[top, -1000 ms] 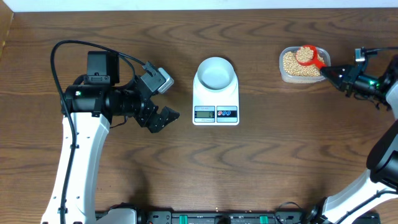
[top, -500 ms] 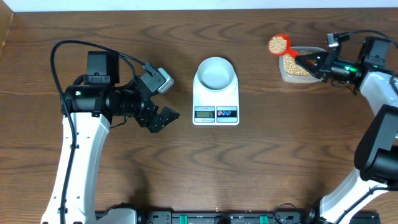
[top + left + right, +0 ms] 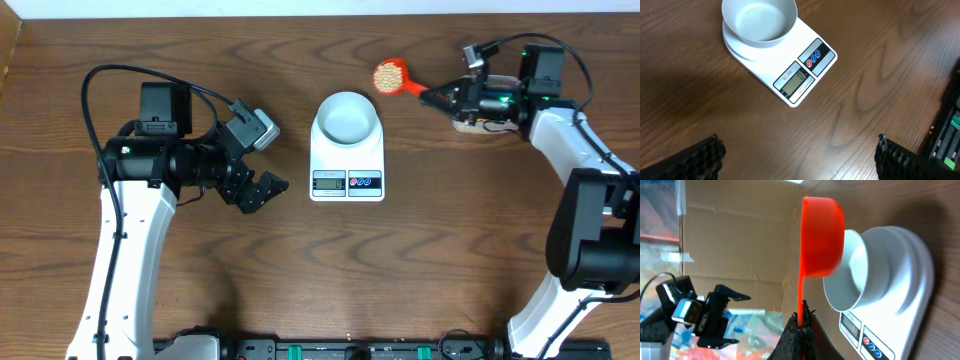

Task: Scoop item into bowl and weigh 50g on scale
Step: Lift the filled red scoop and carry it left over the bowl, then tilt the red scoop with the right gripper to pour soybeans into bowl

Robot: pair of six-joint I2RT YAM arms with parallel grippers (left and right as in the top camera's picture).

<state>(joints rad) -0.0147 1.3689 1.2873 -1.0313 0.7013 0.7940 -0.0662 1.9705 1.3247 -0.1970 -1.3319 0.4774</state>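
The white bowl (image 3: 347,116) stands empty on the flat white scale (image 3: 347,180) at the table's middle. My right gripper (image 3: 438,97) is shut on the handle of a red scoop (image 3: 390,76). The scoop is heaped with tan beans (image 3: 388,74) and hangs in the air just right of and behind the bowl. In the right wrist view the scoop (image 3: 822,235) sits beside the bowl (image 3: 855,277), with the gripper (image 3: 802,317) pinching its thin handle. My left gripper (image 3: 262,190) is open and empty, left of the scale. Its wrist view shows the bowl (image 3: 759,20) and the scale (image 3: 805,75).
A clear tub (image 3: 468,124) lies mostly hidden under my right wrist at the back right. The left arm (image 3: 150,165) spans the table's left side. Black equipment (image 3: 350,350) lines the front edge.
My right gripper has lifted the loaded scoop out of the tub and carried it left towards the bowl. The left arm has not moved.
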